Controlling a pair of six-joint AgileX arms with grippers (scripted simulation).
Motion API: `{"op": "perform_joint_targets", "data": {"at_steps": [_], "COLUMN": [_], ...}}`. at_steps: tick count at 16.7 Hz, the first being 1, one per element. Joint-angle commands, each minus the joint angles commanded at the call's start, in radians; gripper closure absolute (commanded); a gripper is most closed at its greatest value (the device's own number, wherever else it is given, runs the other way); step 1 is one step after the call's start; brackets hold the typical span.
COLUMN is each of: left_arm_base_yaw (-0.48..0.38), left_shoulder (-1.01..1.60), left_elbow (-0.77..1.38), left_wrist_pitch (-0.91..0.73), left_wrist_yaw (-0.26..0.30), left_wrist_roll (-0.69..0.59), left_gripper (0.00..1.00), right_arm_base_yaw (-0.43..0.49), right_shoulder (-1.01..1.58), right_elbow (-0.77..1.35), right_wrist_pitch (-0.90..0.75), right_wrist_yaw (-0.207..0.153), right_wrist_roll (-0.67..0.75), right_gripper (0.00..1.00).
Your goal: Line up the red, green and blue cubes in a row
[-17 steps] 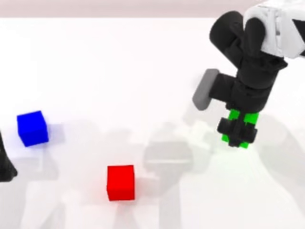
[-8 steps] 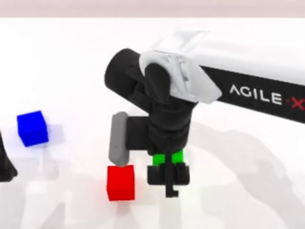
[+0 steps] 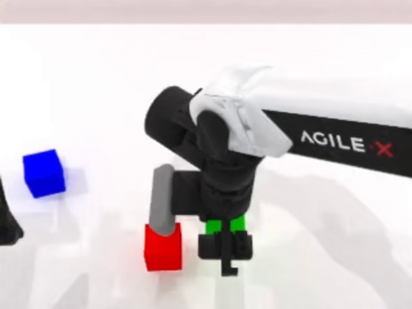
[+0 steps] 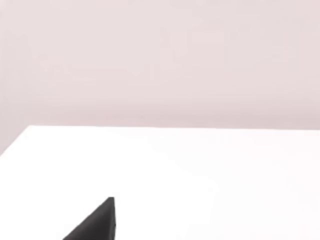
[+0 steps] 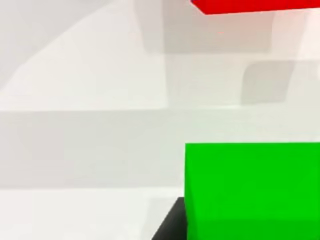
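The green cube is held in my right gripper, which is shut on it, just right of the red cube near the table's front. In the right wrist view the green cube fills the near corner, with a dark fingertip against its side. The red cube lies a short gap beyond it. The blue cube sits alone on the table at the far left. My left arm is parked at the left edge.
The right arm's white and black forearm reaches in from the right and covers the middle of the table. A grey camera block on its wrist overlaps the red cube's top edge. The white table stretches ahead in the left wrist view.
My right arm has swung from the right side to the front middle with the green cube in it, then settled slightly lower beside the red cube. The red and blue cubes have not moved.
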Motion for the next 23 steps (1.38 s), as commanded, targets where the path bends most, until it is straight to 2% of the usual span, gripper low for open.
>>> {"op": "perform_joint_targets", "data": {"at_steps": [4, 8, 21, 23], "left_arm_base_yaw": [0.000, 0.000, 0.000, 0.000], "left_shoulder": [0.000, 0.000, 0.000, 0.000], "left_elbow": [0.000, 0.000, 0.000, 0.000], "left_wrist_pitch": [0.000, 0.000, 0.000, 0.000], "left_wrist_yaw": [0.000, 0.000, 0.000, 0.000], "left_wrist_roll": [0.000, 0.000, 0.000, 0.000], "left_gripper": [0.00, 0.00, 0.00, 0.00], "right_arm_base_yaw": [0.009, 0.010, 0.010, 0.010], "right_shoulder": [0.037, 0.040, 0.040, 0.040], "right_elbow": [-0.092, -0.096, -0.096, -0.096], "right_wrist_pitch": [0.126, 0.132, 0.132, 0.132], "right_wrist_yaw": [0.001, 0.001, 0.001, 0.001], "right_wrist_roll": [-0.007, -0.007, -0.007, -0.007], "right_gripper": [1.00, 1.00, 0.02, 0.00]}}
